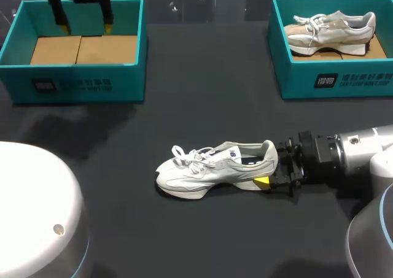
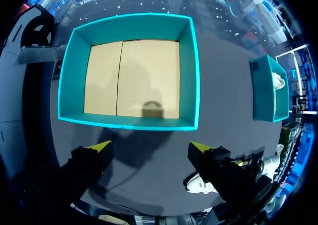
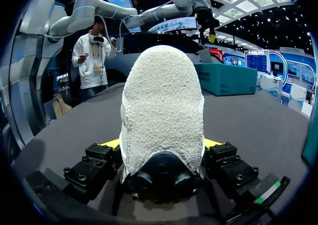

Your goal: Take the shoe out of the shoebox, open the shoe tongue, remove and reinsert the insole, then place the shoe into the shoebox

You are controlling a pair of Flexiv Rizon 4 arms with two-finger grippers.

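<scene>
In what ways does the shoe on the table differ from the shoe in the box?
The table shoe stands on the tabletop; the boxed shoe sits in the right box. The right tool grips the table shoe's heel; nothing touches the boxed shoe. The table shoe looks whiter, the boxed shoe more beige. Both are laced sneakers.

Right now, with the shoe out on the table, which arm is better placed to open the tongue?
Left, probably. The right gripper is shut on the shoe at the heel, steadying it. The left gripper hangs open over the empty box, free to work the tongue, though farther off.
</scene>
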